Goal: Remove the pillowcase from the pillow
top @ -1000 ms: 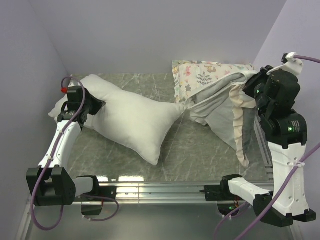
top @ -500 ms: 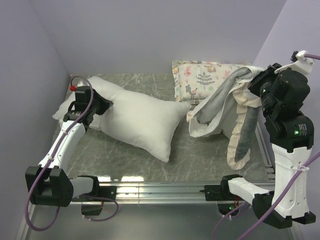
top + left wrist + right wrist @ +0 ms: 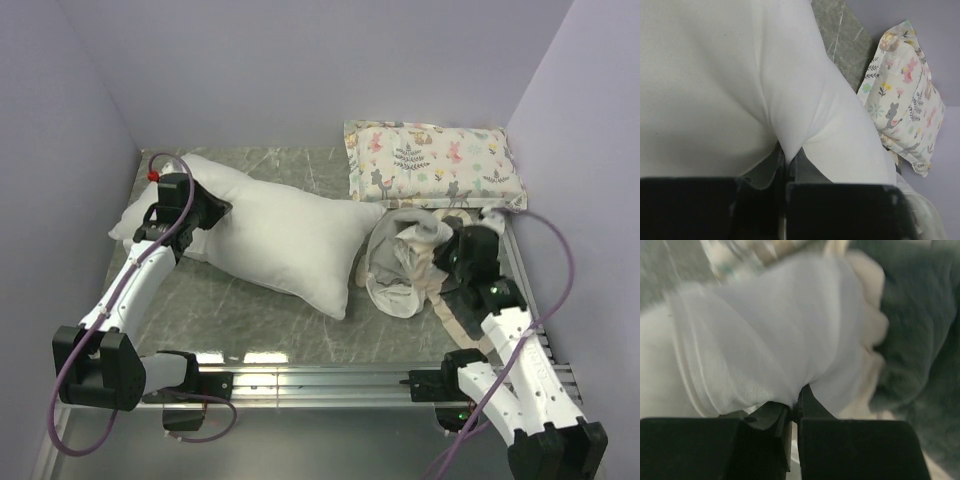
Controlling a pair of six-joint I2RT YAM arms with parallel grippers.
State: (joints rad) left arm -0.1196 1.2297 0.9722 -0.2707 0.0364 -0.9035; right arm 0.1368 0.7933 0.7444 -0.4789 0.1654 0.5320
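Top: 2 pillows, 1 pillowcase. Plain pillow [image 3: 290, 240] lies bare centre-left; pillowcase [image 3: 405, 265] crumpled just right of it (near the printed pillow [image 3: 430, 160]). 
L wrist: left gripper [image 3: 787, 160] pinches pillow fabric, fingers mostly cut off. 
R wrist: right gripper [image 3: 792, 407] clamps pillowcase; view blurry.

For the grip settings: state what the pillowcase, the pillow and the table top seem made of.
Pillowcase: soft fabric, grey plush outside, cream inside; crumples into loose folds.
Pillow: matte white cloth, probably stuffed; creases where pinched.
Table top: grey, veined, slightly glossy; marble or a lookalike, cannot tell.
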